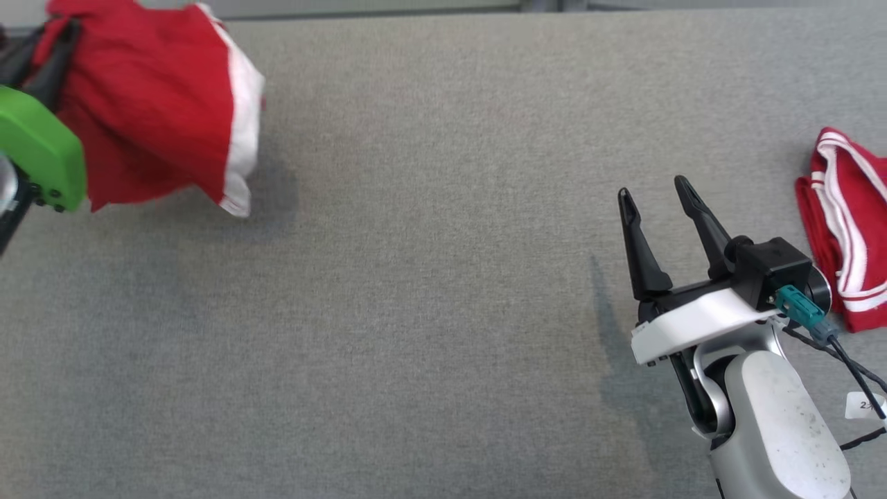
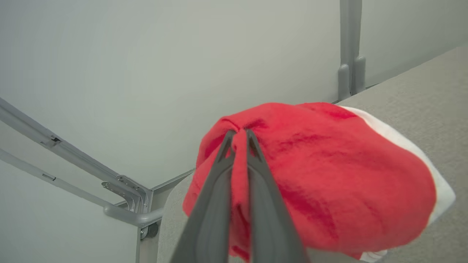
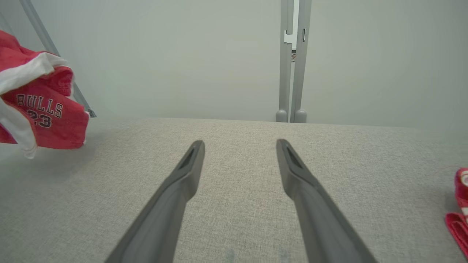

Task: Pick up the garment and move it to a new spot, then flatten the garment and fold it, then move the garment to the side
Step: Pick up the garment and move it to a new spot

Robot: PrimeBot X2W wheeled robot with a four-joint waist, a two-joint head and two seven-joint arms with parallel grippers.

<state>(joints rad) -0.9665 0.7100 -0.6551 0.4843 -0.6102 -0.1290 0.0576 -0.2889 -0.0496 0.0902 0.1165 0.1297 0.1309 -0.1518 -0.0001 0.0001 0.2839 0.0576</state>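
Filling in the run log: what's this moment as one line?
phase: carrying | left gripper: shut on red garment, held above table | right gripper: open, empty | striped cloth: lying at right side

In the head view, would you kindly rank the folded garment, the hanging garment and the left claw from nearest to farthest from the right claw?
1. Folded garment, just right of the right claw.
2. Hanging garment, upper left.
3. Left claw, gripping it at the left edge.
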